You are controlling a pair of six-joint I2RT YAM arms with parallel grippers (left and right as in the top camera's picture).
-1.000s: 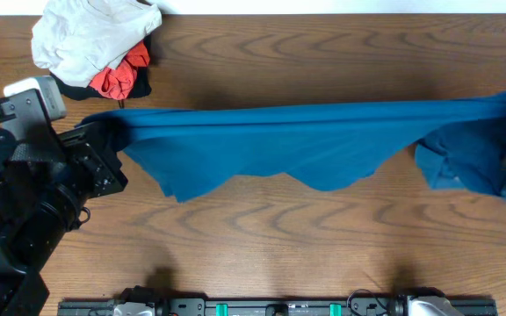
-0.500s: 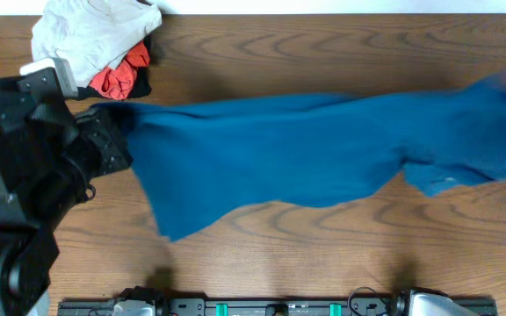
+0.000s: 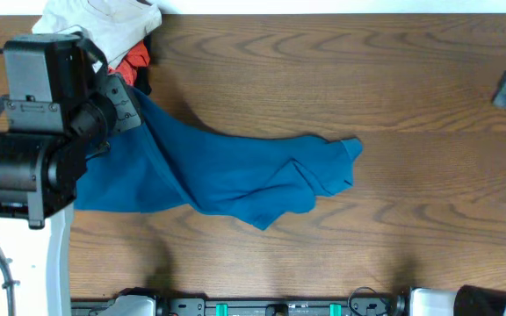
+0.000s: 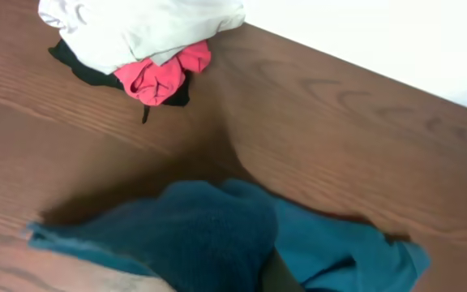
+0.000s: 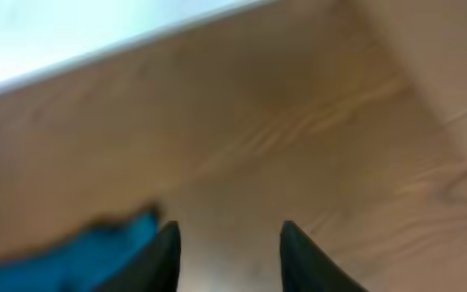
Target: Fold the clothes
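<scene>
The left gripper (image 3: 128, 107) is clamped shut on one end of the teal shirt (image 3: 235, 175), which trails crumpled toward the empty, part-open right gripper (image 5: 229, 237) and stops short of it; laying the shirt flat seems the step in hand, so next that gripper must grasp the loose end.

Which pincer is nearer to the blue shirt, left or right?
Left. The left pincer is shut on one end of the blue shirt; the right pincer hangs open, well off its other end.

A robot lab's test bench: a wood-grain table (image 3: 411, 105) against a bare white wall (image 4: 379, 32), a robot arm (image 3: 25, 167) above, a mounting rail (image 3: 279, 308) along its edge.
</scene>
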